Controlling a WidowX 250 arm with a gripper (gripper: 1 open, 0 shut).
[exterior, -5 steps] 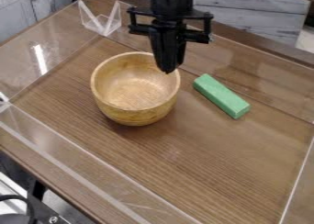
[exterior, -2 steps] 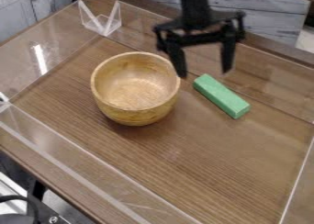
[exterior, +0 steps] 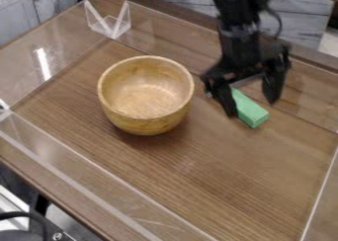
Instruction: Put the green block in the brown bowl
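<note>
The green block point(exterior: 247, 109) lies flat on the wooden table, to the right of the brown bowl point(exterior: 145, 94), and its far end is covered by the arm. My black gripper point(exterior: 243, 89) hangs right over the block, pointing steeply down. It is open, with one finger point(exterior: 212, 88) on the block's left side and the other on its right. The block rests on the table, not gripped. The bowl is upright and holds nothing.
A clear plastic wall point(exterior: 79, 200) runs along the table's front and left edges. A small clear folded stand point(exterior: 109, 20) sits at the back left. The table's point(exterior: 199, 186) right edge is well away from the block.
The gripper moved from above the bowl's right rim rightward and down over the green block. It went from shut to open and rolled about its axis.
</note>
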